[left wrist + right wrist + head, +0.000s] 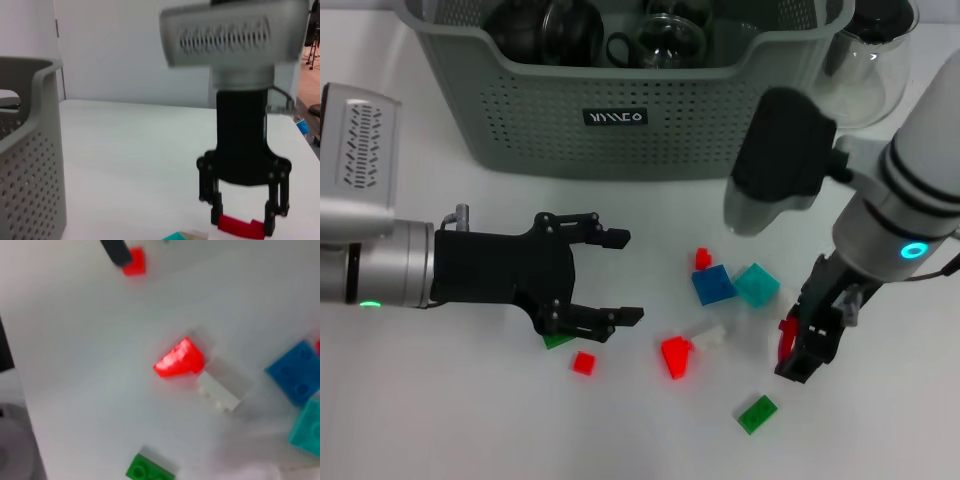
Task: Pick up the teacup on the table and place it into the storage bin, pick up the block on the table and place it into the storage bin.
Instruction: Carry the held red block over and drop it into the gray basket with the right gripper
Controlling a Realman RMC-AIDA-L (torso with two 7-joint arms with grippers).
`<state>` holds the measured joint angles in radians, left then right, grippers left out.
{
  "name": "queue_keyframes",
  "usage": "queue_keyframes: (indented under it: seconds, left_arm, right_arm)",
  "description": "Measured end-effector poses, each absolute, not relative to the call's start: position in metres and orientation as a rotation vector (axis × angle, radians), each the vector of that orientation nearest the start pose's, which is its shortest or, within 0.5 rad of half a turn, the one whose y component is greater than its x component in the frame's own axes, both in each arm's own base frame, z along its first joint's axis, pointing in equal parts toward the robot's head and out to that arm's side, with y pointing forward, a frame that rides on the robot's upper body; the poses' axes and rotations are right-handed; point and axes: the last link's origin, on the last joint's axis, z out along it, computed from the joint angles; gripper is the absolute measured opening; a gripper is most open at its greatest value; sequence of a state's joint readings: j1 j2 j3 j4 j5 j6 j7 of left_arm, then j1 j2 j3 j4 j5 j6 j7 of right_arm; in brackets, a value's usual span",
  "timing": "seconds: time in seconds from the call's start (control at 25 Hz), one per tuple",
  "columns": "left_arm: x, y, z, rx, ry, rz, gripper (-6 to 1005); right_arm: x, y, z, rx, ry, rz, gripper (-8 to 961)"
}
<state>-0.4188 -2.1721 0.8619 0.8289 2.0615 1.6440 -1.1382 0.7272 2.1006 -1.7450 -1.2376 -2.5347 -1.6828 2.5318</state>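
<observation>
We find the right gripper [802,352] low over the table [470,420], its jaws clenched on a red block [786,338]; the left wrist view confirms the piece spans the fingertips. We judge it light, rigid and smooth-faced, so a grip across its flat sides should hold if kept square. The storage bin [620,120] stands at the far edge, already holding dark glassware. The left gripper [605,278] hovers released beside a small red block [583,363]. A blue block [713,285], teal block [757,284], red wedge [676,355] and green block [757,413] lie near. A glass pot [865,70] beside the bin could obstruct the carry.
</observation>
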Motion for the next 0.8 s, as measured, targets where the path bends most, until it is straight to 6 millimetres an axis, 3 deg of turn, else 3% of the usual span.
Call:
queue_keyframes:
  seconds: [0.24,0.48,0.8]
  left_arm:
    - [-0.253,0.286,-0.031,-2.933,-0.167,-0.583,858]
    - [-0.254,0.285,-0.031,-2.936,-0.169,-0.577,858]
    - [-0.253,0.287,-0.031,-2.935,-0.163,-0.579,858]
  right_arm:
    - [0.131,0.320,-0.032,-2.923,0.651,-0.766,674]
    - [0.095,0.347,0.015,-2.969,0.691,-0.348,675]
    - [0.049,0.387,0.048,-2.889,0.623,-0.015,675]
